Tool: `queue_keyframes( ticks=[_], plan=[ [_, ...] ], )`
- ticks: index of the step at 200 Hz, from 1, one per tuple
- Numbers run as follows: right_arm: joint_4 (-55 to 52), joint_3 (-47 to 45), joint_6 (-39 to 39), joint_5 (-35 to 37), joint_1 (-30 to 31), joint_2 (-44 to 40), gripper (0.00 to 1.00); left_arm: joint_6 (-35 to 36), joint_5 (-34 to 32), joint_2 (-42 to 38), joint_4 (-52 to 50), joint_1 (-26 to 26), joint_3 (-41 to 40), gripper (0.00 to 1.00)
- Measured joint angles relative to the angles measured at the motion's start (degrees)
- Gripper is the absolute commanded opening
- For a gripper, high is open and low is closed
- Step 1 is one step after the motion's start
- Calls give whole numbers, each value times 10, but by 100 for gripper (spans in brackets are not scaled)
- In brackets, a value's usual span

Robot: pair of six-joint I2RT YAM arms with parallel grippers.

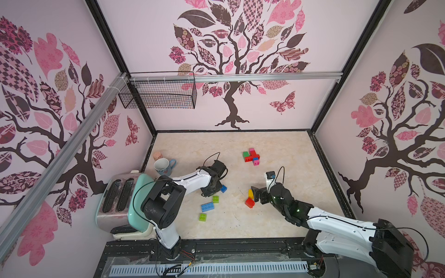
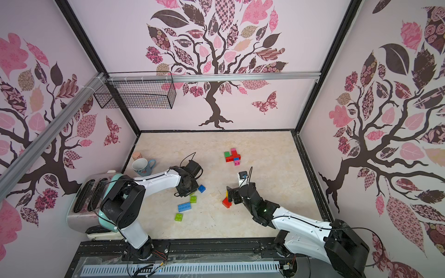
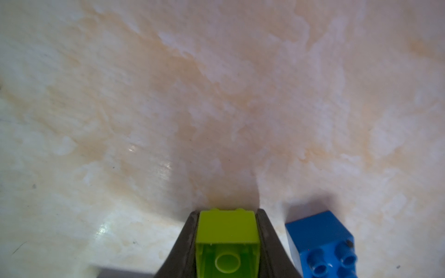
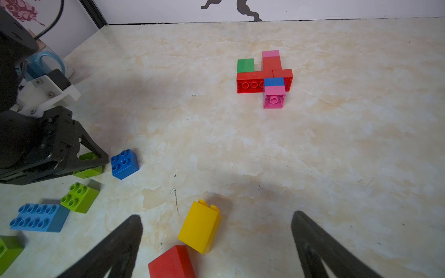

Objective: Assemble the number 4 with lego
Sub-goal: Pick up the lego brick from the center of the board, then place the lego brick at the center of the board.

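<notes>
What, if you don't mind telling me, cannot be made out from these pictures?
lime brick: mostly under the left hand in both top views; cut off by the frame edge in the left wrist view.
red brick: cut off by the frame edge in the right wrist view.
pinkish item: partly behind the mug in both top views; too small to identify.

White arm shells [image 1: 190, 179], black joints [image 1: 156, 209], black cables [image 4: 59, 13], black tool fingers [image 4: 115, 245]
</notes>
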Motion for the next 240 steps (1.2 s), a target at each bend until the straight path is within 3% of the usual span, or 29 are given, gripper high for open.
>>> queue_keyframes(
  ticks=[51, 99, 128, 164, 205, 240],
  plan=[
    [-1, 0, 18, 4, -1, -7, 100, 66, -10, -28, 2, 0, -7, 0],
    [-52, 42, 28, -61, -41, -5, 99, 196, -9, -135, 31, -3, -31, 0],
    [-101, 108, 34, -171, -116, 16, 99, 272, -11, -179, 49, -18, -32, 0],
    [-167, 183, 49, -370, -268, 68, 100, 380, -23, -211, 99, -82, -37, 0],
    [-221, 242, 45, -519, -271, 109, 97, 507, 20, -242, 231, -105, -87, 0],
    [-234, 242, 50, -582, -262, 109, 96, 690, 55, -252, 327, -169, -154, 0]
  ],
)
